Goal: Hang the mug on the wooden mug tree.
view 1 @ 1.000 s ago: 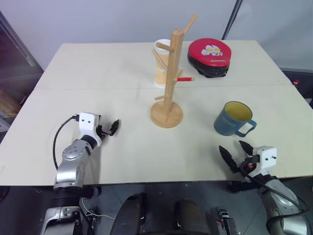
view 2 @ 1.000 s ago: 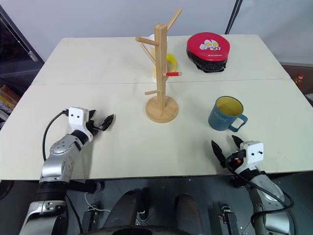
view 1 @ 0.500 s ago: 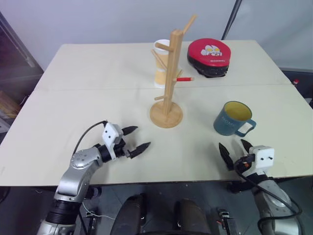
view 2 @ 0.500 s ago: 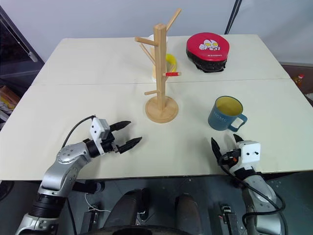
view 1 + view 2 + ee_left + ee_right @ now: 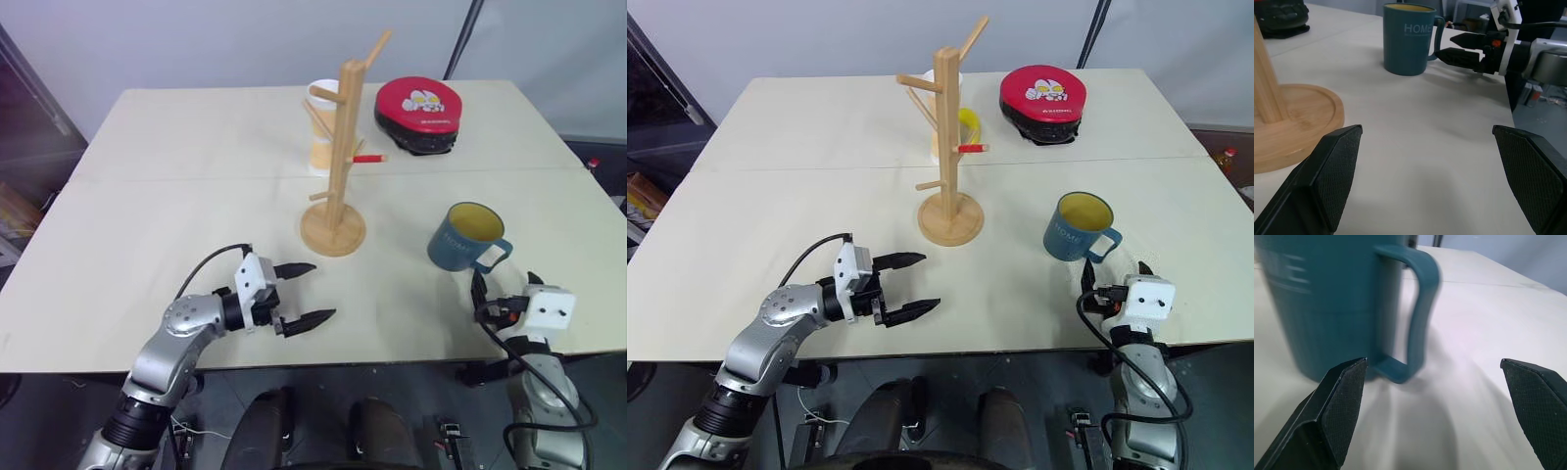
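The dark teal mug (image 5: 458,241) with a yellow inside stands upright on the table, right of centre, its handle (image 5: 1418,308) turned toward the near right. My right gripper (image 5: 505,288) is open just short of that handle and points at it; nothing is between its fingers (image 5: 1342,406). The wooden mug tree (image 5: 346,147) stands upright mid-table on its round base (image 5: 1293,117), one peg red-tipped. My left gripper (image 5: 320,291) hovers open and empty near the front edge, pointing right, below and left of the tree's base.
A white-and-orange cup (image 5: 321,147) stands right behind the tree. A round red pad (image 5: 421,108) with a cartoon face lies at the back right. A seam (image 5: 176,178) crosses the tabletop. The front edge runs just under both grippers.
My left gripper swung right along the front edge, turned to point right, and its jaws stayed open. My right gripper turned from pointing left to facing the mug's handle.
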